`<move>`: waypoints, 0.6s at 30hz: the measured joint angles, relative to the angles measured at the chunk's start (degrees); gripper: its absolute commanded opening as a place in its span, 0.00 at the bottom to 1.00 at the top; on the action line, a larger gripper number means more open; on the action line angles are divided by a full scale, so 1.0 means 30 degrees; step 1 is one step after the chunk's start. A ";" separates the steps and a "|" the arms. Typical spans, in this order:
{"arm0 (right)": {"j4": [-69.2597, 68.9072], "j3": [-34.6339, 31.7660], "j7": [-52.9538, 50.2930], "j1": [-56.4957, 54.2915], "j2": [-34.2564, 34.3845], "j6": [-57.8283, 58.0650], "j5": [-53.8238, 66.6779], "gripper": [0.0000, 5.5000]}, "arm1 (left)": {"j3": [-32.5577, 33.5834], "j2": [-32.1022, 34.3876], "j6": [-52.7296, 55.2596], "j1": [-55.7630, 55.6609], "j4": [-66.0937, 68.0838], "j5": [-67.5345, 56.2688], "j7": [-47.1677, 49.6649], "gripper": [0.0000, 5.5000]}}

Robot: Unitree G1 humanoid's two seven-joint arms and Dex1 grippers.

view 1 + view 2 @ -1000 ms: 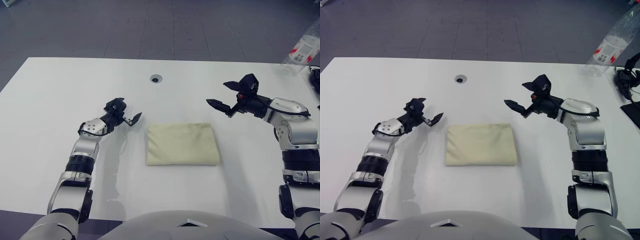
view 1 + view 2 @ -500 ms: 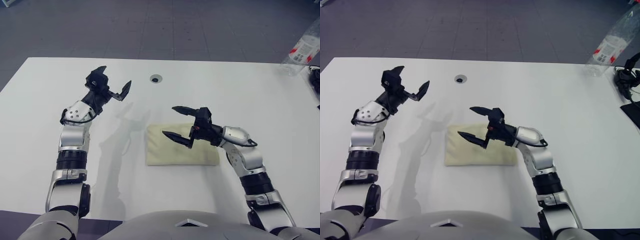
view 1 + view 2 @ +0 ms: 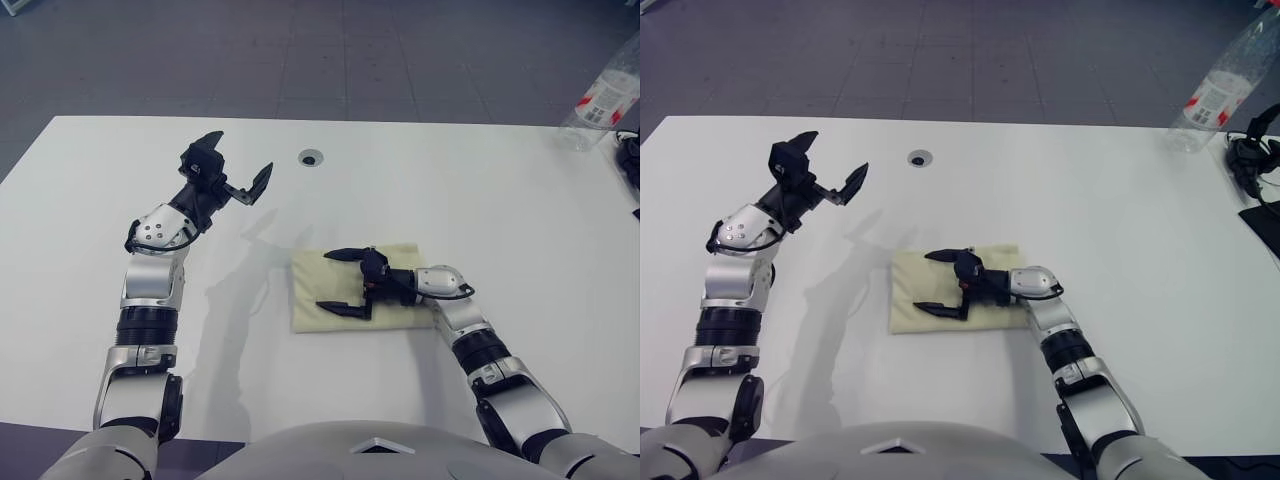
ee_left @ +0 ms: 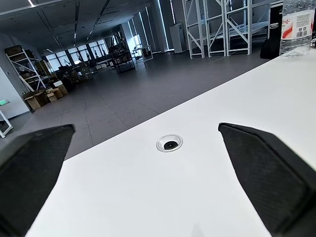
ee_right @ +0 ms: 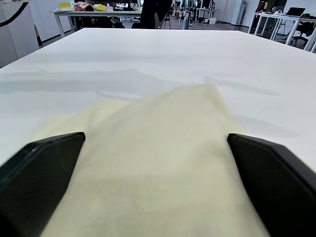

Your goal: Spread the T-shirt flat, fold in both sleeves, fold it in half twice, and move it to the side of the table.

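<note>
The T-shirt (image 3: 308, 292) is a pale yellow folded rectangle lying flat at the middle of the white table (image 3: 520, 210). My right gripper (image 3: 322, 280) hovers low over the shirt, pointing toward the robot's left, open with its fingers spread across the cloth's width. From the right wrist, the shirt (image 5: 153, 168) lies between and under the right gripper (image 5: 155, 136). My left gripper (image 3: 241, 154) is held up above the table's rear left, open and holding nothing, well away from the shirt. The left wrist view looks past the left gripper (image 4: 145, 128) over bare tabletop.
A round cable grommet (image 3: 312, 157) sits in the table behind the shirt, also the grommet (image 4: 169, 144) ahead of the left gripper. A clear plastic bottle (image 3: 1220, 85) and black cables (image 3: 1246, 156) lie at the far right rear. Bare tabletop surrounds the shirt.
My right arm has swung in from the right side and lowered until its open gripper is just over the shirt. My left arm has risen.
</note>
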 measured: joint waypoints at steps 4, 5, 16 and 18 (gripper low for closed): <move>0.0874 0.0309 -0.0013 -0.0789 -0.0039 -0.0364 -0.0412 0.98 | 0.0003 0.0001 0.0021 -0.0005 0.0038 -0.0008 0.0009 0.98; 0.1048 0.0290 -0.0129 -0.0855 -0.0038 -0.0400 -0.0432 0.98 | 0.0003 0.0001 0.0021 -0.0005 0.0037 -0.0005 0.0014 0.98; 0.7204 -0.4658 -0.8255 -0.3147 -0.1799 -0.0031 0.0576 0.98 | 0.0030 0.0021 0.0012 0.0085 0.0057 0.0020 0.0268 0.98; 0.8242 -0.5311 -1.1413 -0.3387 -0.2191 -0.0490 0.0531 0.98 | 0.0044 0.0033 0.0011 0.0104 0.0049 0.0014 0.0270 0.98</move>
